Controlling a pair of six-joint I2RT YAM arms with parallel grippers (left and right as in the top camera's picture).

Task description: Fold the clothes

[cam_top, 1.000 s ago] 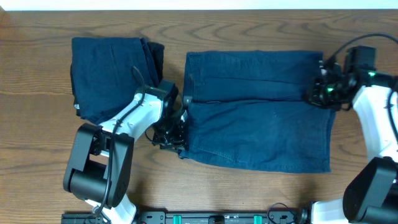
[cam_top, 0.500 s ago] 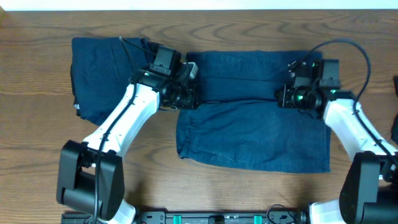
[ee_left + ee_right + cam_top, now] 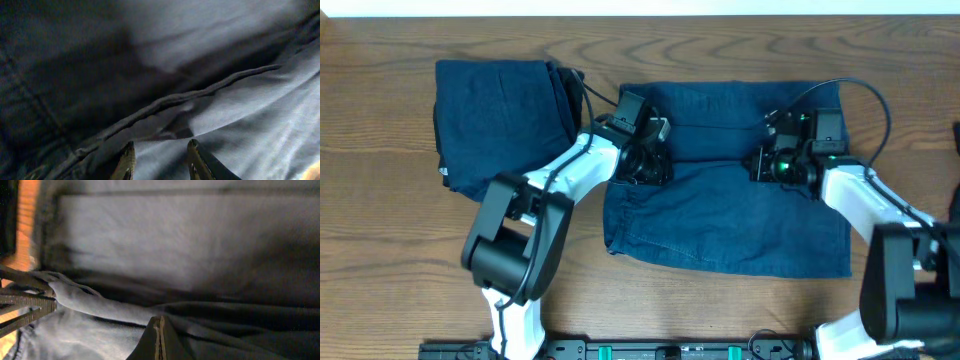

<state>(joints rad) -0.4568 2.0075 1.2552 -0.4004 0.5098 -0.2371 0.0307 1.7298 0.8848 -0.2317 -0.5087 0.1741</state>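
Note:
The clothes are dark navy denim. One garment (image 3: 730, 220) lies spread across the middle and right of the table. A folded bundle (image 3: 495, 120) lies at the back left. My left gripper (image 3: 647, 165) is over the spread garment's upper left part. In the left wrist view its fingers (image 3: 160, 145) stand a little apart, with a raised ridge of the cloth (image 3: 225, 130) running just beyond them. My right gripper (image 3: 775, 165) is over the garment's upper right part. In the right wrist view its fingers (image 3: 159, 319) are pressed together, tip down on a crease of the cloth (image 3: 175, 245).
The wooden table (image 3: 380, 230) shows bare at the left and along the front. A black rail (image 3: 670, 350) runs along the front edge. Both white arms reach in over the garment from the front corners.
Both grippers have moved inward over the spread garment. The left came from its left edge, up and to the right. The right came from its right edge toward the middle.

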